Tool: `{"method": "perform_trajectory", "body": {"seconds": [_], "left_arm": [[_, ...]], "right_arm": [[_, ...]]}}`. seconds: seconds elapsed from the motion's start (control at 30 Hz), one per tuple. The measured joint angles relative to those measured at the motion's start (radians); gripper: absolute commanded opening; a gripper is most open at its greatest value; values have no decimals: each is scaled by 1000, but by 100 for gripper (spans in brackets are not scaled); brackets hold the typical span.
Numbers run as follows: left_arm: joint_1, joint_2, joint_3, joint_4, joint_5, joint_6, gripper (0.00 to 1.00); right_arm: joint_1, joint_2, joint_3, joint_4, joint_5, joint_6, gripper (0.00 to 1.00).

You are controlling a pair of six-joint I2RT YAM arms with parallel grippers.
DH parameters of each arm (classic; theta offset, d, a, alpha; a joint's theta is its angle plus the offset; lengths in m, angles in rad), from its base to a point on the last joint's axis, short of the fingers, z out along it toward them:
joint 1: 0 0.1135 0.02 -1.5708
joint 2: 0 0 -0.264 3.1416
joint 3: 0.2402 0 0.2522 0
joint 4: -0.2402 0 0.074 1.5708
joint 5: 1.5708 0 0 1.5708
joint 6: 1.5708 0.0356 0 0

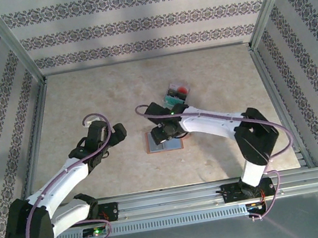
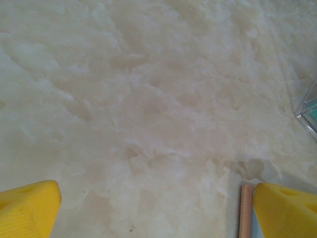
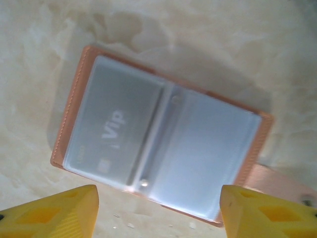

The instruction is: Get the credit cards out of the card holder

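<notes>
Hovering over a pale marbled table (image 1: 212, 75) inside patterned walls (image 1: 132, 21), your right gripper (image 3: 158, 206) is spread and empty. The card holder (image 3: 163, 134) lies open just below it, long axis slanting between the fingers, tab (image 3: 277, 181) near one finger. Your left gripper (image 2: 156, 208) gapes wide beside the holder's edge.

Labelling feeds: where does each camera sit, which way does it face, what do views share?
Top external: above and behind, looking down on the table; left arm, right arm show.
Left wrist: wrist-mounted, facing down at the table; left gripper open.
Right wrist: wrist-mounted, facing down at the open card holder; right gripper open.
Shared: card holder, in all three.
</notes>
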Motion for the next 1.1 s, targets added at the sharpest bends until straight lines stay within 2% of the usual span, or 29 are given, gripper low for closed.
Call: {"method": "perform_trajectory", "body": {"seconds": [0.3,0.93,1.1], "left_arm": [[19,-6,-36,3,24,-22,99],[29,-26,-48,3,27,-30,99],[29,-27,-48,3,28,-30,99]], "right_arm": [[50,138,60,27,-11,54,67],[50,211,73,64,-21,61,70],[50,212,73,68,-21,61,67]]}}
